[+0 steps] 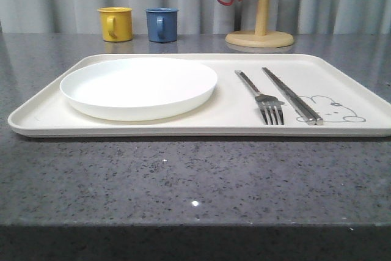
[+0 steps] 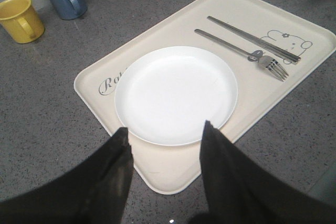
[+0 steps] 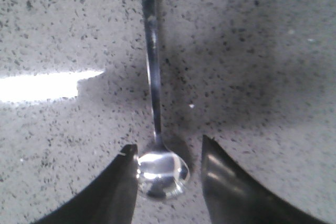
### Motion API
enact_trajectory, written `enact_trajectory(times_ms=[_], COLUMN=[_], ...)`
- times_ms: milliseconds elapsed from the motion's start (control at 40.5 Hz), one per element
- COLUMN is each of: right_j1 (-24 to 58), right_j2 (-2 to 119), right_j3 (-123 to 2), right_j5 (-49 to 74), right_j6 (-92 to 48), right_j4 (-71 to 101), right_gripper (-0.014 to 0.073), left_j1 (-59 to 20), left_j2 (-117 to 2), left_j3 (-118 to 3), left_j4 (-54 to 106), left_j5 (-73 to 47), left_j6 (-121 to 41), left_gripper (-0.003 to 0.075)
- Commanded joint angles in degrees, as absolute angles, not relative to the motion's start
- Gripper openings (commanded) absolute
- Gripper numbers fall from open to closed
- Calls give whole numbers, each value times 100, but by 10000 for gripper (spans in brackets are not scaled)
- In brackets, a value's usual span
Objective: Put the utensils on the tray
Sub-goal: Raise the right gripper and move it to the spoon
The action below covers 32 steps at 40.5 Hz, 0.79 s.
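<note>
A: How is the polished metal spoon (image 3: 156,145) expected to handle?

B: It is judged stiff, light and slippery. It is seen lying flat on the speckled grey stone tabletop (image 3: 252,51), so little is offered to grip from above. The right claw (image 3: 169,182) is seen with its fingers apart, one on each side of the bowl, the left finger (image 3: 118,187) just beside or touching it; nothing is clamped. A hold across the narrow neck, where handle meets bowl, is judged safer than one on the rounded bowl.

A: Which way is it pointed?

B: Its long axis is seen running straight away from the claw, bowl nearest the fingers. Its place relative to the tabletop edges cannot be told.

A: And the rest?

B: The left claw (image 2: 167,153) is held apart and empty above the near rim of the large cream rectangular tray (image 1: 201,123). The round shallow white plate (image 1: 138,85) is seated on the tray's left half. On the right half, the silver metal fork (image 1: 261,98) and the pair of flat metal chopsticks (image 1: 292,96) are laid side by side, long axes running near to far, tines toward the near edge.
</note>
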<state>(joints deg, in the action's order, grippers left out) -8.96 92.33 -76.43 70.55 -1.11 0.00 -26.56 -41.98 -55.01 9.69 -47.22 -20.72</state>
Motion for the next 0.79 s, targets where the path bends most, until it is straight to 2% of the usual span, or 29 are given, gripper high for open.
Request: enact_trajectory(times_ms=[0,247,494,593,766], right_j1=[-931,-931,-931,-931,-931], right_j2=[9205,9469,9479,9479,9479], right_j3=[-7777,-7777,-7777,-7777,-7859], right_j5=[7278,6990,6984,6984,6984], right_j6=[-221,-275,-275,-275,-275], right_j4=[132,138,138,138,140], right_gripper=[321,305,71,31,24], left_j1=[-2699,-2699,-2699,-2699,-2699], left_j2=[-4178,-4178,-4178,-4178,-4178], left_j3=[-5637,-5637,-5637,-5637,-5637], left_j4=[1046,1046,1046,1046,1046], left_j5=[-4303,-4303,-4303,-4303,-4303], left_j6=[-2042,-2042,-2042,-2042,-2042], left_gripper=[292,292,292,292,292])
